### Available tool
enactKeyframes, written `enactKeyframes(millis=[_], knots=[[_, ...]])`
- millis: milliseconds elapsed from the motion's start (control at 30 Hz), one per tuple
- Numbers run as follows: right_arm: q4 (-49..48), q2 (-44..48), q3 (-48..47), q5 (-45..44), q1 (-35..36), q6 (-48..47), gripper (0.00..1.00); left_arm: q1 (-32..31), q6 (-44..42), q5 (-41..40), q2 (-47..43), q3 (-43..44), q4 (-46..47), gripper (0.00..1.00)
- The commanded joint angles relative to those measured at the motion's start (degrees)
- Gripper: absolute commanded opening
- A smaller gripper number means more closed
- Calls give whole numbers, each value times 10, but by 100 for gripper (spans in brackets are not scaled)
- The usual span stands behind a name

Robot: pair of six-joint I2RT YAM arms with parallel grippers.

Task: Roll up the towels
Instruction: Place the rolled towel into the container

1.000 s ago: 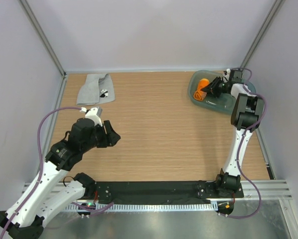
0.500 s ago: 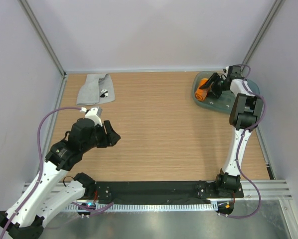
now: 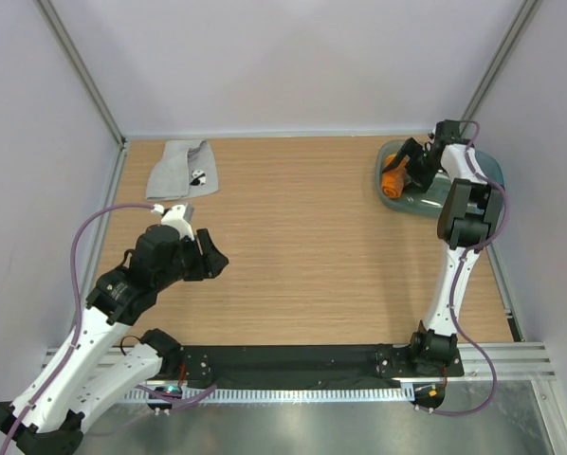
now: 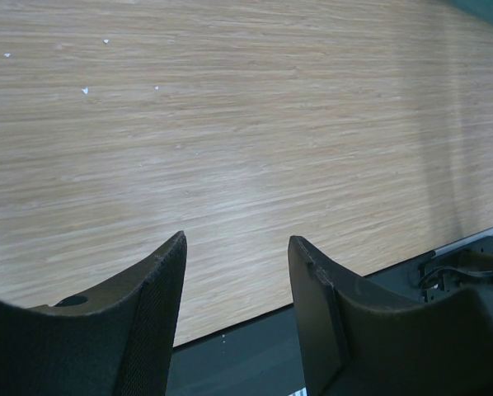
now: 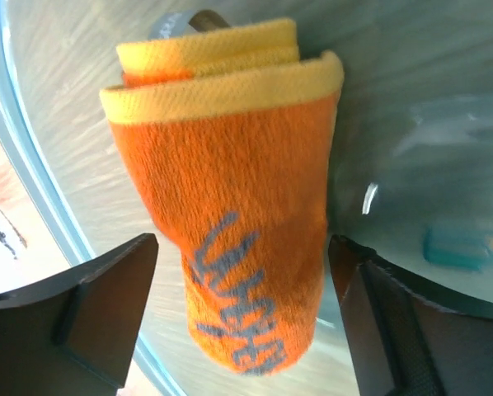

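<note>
Left gripper (image 4: 234, 247) open, empty; right gripper (image 5: 242, 241) open astride the orange towel (image 3: 391, 180), upper right. Clipping it pulling out could unroll it.

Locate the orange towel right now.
Top view: the orange towel lies rolled in the blue-green tub at the table's far-right corner, ungripped, inside the open right gripper.

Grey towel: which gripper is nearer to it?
Left. The left gripper is on the near side of the grey towel; the right gripper is far to its right, open around the orange towel.
</note>
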State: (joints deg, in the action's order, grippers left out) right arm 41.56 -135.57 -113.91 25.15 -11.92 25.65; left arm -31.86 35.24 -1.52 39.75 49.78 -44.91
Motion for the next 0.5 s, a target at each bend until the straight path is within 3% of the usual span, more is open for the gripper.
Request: enactKeyframes(millis=[0, 467], knots=[[41, 53, -23, -50, -4, -11, 95, 2, -12, -7, 2, -1, 3, 54], [98, 102, -76, -121, -4, -20, 99, 3, -11, -13, 9, 0, 2, 53]])
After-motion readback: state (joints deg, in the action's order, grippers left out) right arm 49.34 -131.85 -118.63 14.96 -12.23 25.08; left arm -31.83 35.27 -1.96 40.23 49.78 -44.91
